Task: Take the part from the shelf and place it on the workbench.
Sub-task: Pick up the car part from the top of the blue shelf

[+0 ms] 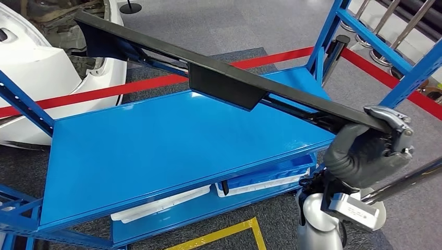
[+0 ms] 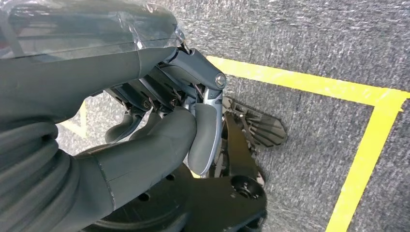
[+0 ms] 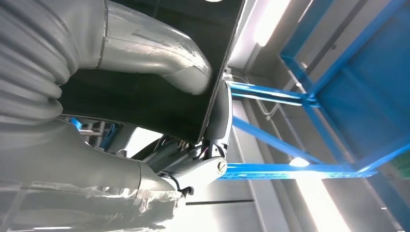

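Silver arm (image 1: 315, 213), dark grey hand (image 1: 367, 151)

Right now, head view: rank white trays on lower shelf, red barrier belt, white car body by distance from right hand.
From the right hand:
1. White trays, lower shelf, just beside it.
2. Red barrier belt, behind the shelf.
3. White car body, far upper-left corner.

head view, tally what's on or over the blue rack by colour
black: 1, the long part the right robot hand holds over the top shelf
white: 2, trays on the lower shelf
blue: 1, tray on the lower shelf
total: 4
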Tool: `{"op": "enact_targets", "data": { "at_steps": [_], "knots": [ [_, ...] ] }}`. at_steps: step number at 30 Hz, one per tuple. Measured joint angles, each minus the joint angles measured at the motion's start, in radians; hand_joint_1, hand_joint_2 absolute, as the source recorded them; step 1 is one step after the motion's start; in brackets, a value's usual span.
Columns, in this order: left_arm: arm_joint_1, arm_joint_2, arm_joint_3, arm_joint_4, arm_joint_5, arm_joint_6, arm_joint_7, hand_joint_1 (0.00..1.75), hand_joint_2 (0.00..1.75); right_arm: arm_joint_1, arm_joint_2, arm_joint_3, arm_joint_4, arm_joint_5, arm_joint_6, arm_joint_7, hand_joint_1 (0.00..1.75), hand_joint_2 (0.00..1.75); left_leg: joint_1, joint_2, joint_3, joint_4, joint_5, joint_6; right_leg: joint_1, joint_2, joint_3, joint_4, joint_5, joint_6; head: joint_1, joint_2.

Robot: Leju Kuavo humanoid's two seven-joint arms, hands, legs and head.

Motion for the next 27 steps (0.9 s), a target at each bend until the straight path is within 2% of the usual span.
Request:
{"op": "enact_targets", "data": {
  "at_steps": [2,3,4,5,6,7,8,9,10,13,14,15,17,18,19,20,21,23,24,25,27],
  "knots": [
    [0.000,-0.001,0.002,0.000,0.002,-0.002,0.001,1.75,1.75,-0.003,0.000,0.000,0.003,0.001,0.000,0.005,1.75,1.75,0.001,0.003,-0.001,-0.004,0.004,0.001,-0.005,0.000,-0.055,0.121,-0.061,0.004,0.006,0.000],
    [0.000,-0.002,0.002,0.000,0.002,-0.002,0.001,1.75,1.75,-0.003,0.000,0.000,0.006,0.001,0.000,0.008,1.75,1.75,0.001,0.004,-0.003,-0.002,0.004,-0.001,-0.008,0.000,-0.078,0.171,-0.075,0.009,0.007,0.000],
    [0.000,-0.002,0.003,0.001,0.002,-0.002,0.001,1.75,1.75,-0.002,-0.001,0.000,0.009,0.001,0.000,0.009,1.75,1.75,0.003,0.004,-0.005,0.002,0.002,-0.003,-0.013,0.000,-0.088,0.192,-0.071,0.013,0.008,0.000],
    [0.000,-0.003,0.004,0.001,0.002,-0.002,0.001,1.75,1.75,-0.003,-0.001,0.000,0.012,0.001,0.000,0.010,1.75,1.75,0.005,0.004,-0.008,0.007,0.000,-0.007,-0.017,-0.001,-0.079,0.174,-0.047,0.017,0.008,0.000],
    [0.000,-0.003,0.005,0.001,0.003,-0.003,0.001,1.75,1.75,-0.004,-0.001,0.000,0.015,0.001,0.000,0.012,1.75,1.75,0.009,0.004,-0.010,0.015,-0.005,-0.013,-0.022,-0.002,-0.053,0.122,-0.010,0.022,0.008,0.000],
    [0.000,-0.003,0.007,0.001,0.003,-0.003,0.001,1.75,1.75,-0.007,-0.001,0.001,0.018,0.001,0.000,0.015,1.75,1.75,0.013,0.003,-0.015,0.026,-0.010,-0.022,-0.025,-0.002,-0.022,0.060,0.015,0.029,0.009,0.000],
    [-0.001,-0.004,0.010,0.002,0.003,-0.003,0.001,1.75,1.75,-0.010,-0.001,0.001,0.021,0.001,0.000,0.017,1.75,1.75,0.014,0.002,-0.021,0.038,-0.016,-0.031,-0.025,-0.001,0.001,0.011,0.035,0.030,0.012,0.000],
    [-0.001,-0.004,0.013,0.004,0.003,-0.004,0.001,1.75,1.75,-0.013,-0.002,0.002,0.025,0.002,0.000,0.020,1.75,1.75,0.013,0.001,-0.027,0.049,-0.019,-0.040,-0.025,0.000,0.013,-0.018,0.042,0.029,0.014,0.000],
    [-0.001,-0.004,0.016,0.005,0.003,-0.005,0.001,1.75,1.75,-0.015,-0.002,0.003,0.028,0.003,0.000,0.021,1.75,1.75,0.011,0.000,-0.033,0.057,-0.021,-0.048,-0.022,0.003,0.012,-0.024,0.037,0.022,0.014,0.000],
    [-0.001,-0.004,0.019,0.007,0.001,-0.008,0.005,1.75,1.75,-0.017,-0.003,0.007,0.034,0.012,-0.001,0.024,1.75,1.75,0.013,-0.001,-0.044,0.071,-0.024,-0.065,-0.019,0.004,-0.004,-0.020,0.042,-0.007,0.002,0.000],
    [0.000,-0.004,0.019,0.008,0.000,-0.011,0.007,1.75,1.75,-0.017,-0.003,0.008,0.035,0.016,-0.001,0.025,1.75,1.75,0.015,0.000,-0.052,0.090,-0.043,-0.069,-0.018,0.003,-0.009,-0.020,0.046,-0.015,-0.002,0.000],
    [0.001,-0.004,0.019,0.008,-0.002,-0.015,0.009,1.75,1.75,-0.018,-0.003,0.009,0.035,0.020,-0.001,0.026,1.75,1.75,0.015,0.000,-0.067,0.129,-0.076,-0.071,-0.017,0.002,-0.015,-0.021,0.050,-0.022,-0.006,0.000],
    [0.001,-0.004,0.019,0.008,-0.010,-0.028,0.011,1.75,1.75,-0.014,-0.003,0.008,0.034,0.032,-0.001,0.027,1.75,1.75,0.013,0.000,-0.110,0.252,-0.158,-0.070,-0.013,-0.001,-0.027,-0.021,0.058,-0.034,-0.015,0.000],
    [0.001,-0.004,0.019,0.009,-0.015,-0.036,0.011,1.75,1.75,-0.010,-0.003,0.007,0.034,0.038,-0.001,0.027,1.75,1.75,0.011,0.000,-0.125,0.307,-0.184,-0.068,-0.009,-0.002,-0.033,-0.021,0.062,-0.039,-0.017,0.000],
    [0.001,-0.004,0.019,0.009,-0.018,-0.042,0.009,1.75,1.75,-0.005,-0.003,0.005,0.033,0.044,-0.002,0.027,1.75,1.75,0.009,0.000,-0.127,0.335,-0.191,-0.065,-0.005,-0.003,-0.038,-0.021,0.066,-0.041,-0.018,0.000],
    [0.001,-0.004,0.019,0.009,-0.022,-0.046,0.008,1.75,1.75,0.000,-0.003,0.003,0.033,0.048,-0.002,0.027,1.75,1.75,0.006,0.000,-0.112,0.326,-0.179,-0.059,-0.001,-0.003,-0.043,-0.020,0.070,-0.043,-0.018,0.000],
    [0.001,-0.004,0.019,0.009,-0.024,-0.049,0.006,1.75,1.75,0.003,-0.003,0.002,0.033,0.051,-0.002,0.027,1.75,1.75,0.002,0.000,-0.079,0.280,-0.153,-0.051,0.002,-0.002,-0.046,-0.020,0.074,-0.043,-0.018,0.000],
    [0.001,-0.003,0.019,0.010,-0.027,-0.053,0.003,1.75,1.75,0.005,-0.003,0.000,0.028,0.054,-0.002,0.031,1.75,1.75,-0.008,-0.001,0.003,0.142,-0.103,-0.034,0.006,0.000,-0.051,-0.020,0.082,-0.041,-0.018,0.000],
    [0.000,-0.003,0.019,0.010,-0.028,-0.056,0.001,1.75,1.75,0.006,-0.003,-0.001,0.026,0.056,-0.002,0.035,1.75,1.75,-0.013,-0.002,0.031,0.088,-0.088,-0.029,0.007,0.000,-0.052,-0.020,0.086,-0.037,-0.018,0.000],
    [0.000,-0.003,0.019,0.010,-0.028,-0.059,-0.002,1.75,1.75,0.007,-0.003,-0.002,0.023,0.059,-0.003,0.041,1.75,1.75,-0.017,-0.003,0.043,0.059,-0.084,-0.026,0.007,-0.001,-0.052,-0.021,0.091,-0.033,-0.017,0.000],
    [0.001,-0.003,0.019,0.010,-0.028,-0.064,-0.008,1.75,1.75,0.011,-0.003,-0.003,0.018,0.072,-0.003,0.058,1.75,1.75,-0.020,-0.003,0.040,0.046,-0.074,-0.022,0.005,-0.001,-0.054,-0.025,0.103,-0.020,-0.017,0.000]
  ]
}}
